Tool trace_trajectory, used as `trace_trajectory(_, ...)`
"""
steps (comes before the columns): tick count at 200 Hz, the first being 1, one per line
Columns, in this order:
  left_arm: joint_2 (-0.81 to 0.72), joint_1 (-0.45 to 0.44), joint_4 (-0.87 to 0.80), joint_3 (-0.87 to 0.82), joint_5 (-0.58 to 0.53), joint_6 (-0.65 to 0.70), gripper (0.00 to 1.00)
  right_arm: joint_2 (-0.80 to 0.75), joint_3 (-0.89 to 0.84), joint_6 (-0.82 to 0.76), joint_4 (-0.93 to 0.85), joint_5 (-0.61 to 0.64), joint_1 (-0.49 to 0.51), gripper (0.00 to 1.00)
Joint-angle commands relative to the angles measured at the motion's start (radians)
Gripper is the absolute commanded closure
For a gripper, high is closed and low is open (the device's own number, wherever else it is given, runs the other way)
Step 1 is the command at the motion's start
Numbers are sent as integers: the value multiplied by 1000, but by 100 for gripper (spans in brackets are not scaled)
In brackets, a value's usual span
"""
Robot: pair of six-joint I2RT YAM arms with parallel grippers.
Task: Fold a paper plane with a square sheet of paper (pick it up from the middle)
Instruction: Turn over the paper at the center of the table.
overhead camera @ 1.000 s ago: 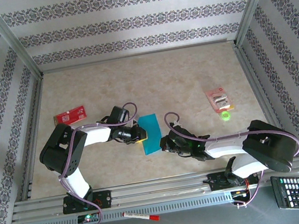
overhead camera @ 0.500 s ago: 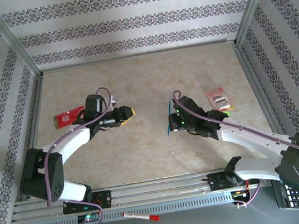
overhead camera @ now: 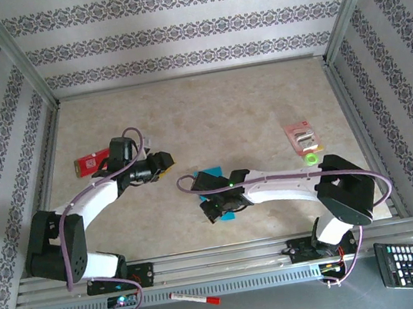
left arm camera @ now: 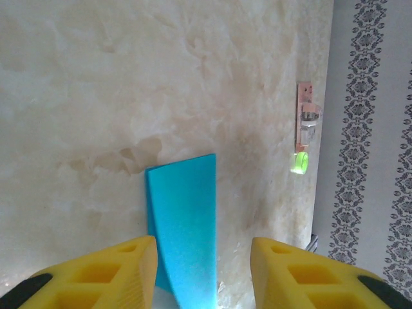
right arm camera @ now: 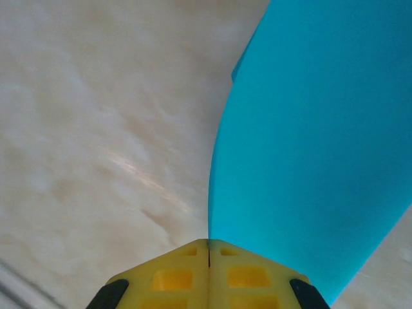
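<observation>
- Well, a moment ago the sheet of paper point(overhead camera: 208, 177) lay flat between my two arms; my right arm then swung it up toward the right side, and now it has brought it back low over the near middle of the bench point(overhead camera: 260, 100)
- My right jaws point(right arm camera: 208, 243) are closed on one edge of it, so the sheet is in my grip and not lying free
- My left jaws point(left arm camera: 203, 251) have opened wider and drawn back to the left; they stand apart with nothing between them, pointing toward the sheet
- I judge this a regrasp between folds: the sheet is a narrow creased shape, not yet a pointed plane
- The overhead view shows that my grippers are only a short way apart, but my right wrist covers much of the sheet there
- The right wrist view shows the pinch itself and the sheet curving away from it
- The left wrist view shows its tall slanted outline, with a red-and-white card point(left arm camera: 306, 116) and a green ring point(left arm camera: 298, 162) far beyond; whether its far end touches the bench I cannot tell
</observation>
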Motion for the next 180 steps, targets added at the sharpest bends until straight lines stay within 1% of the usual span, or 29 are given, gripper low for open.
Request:
trace_trajectory(1,35,0,6,-14,71,-34,60,1,-43,53,166,-91,-1,100)
trace_trajectory(29,97,-42,32,7,95,-47,66,10,-81,77,252,-132,-10,99)
trace_trajectory(51,152,-101,58,44,104,-55,70,17,-87,80,266,-140,-17,99)
trace_trajectory(69,203,-146,85,75,117,-67,75,16,-95,82,280,-140,-18,99)
trace_trajectory(95,275,-200,56,126,94,-44,76,18,-105,91,286,-135,-21,99)
trace_trajectory(138,377,-211,-45,175,45,47,80,13,-111,93,296,-131,-32,95)
trace_trajectory(180,424,-211,-85,190,19,105,81,3,-120,88,309,-158,-49,91)
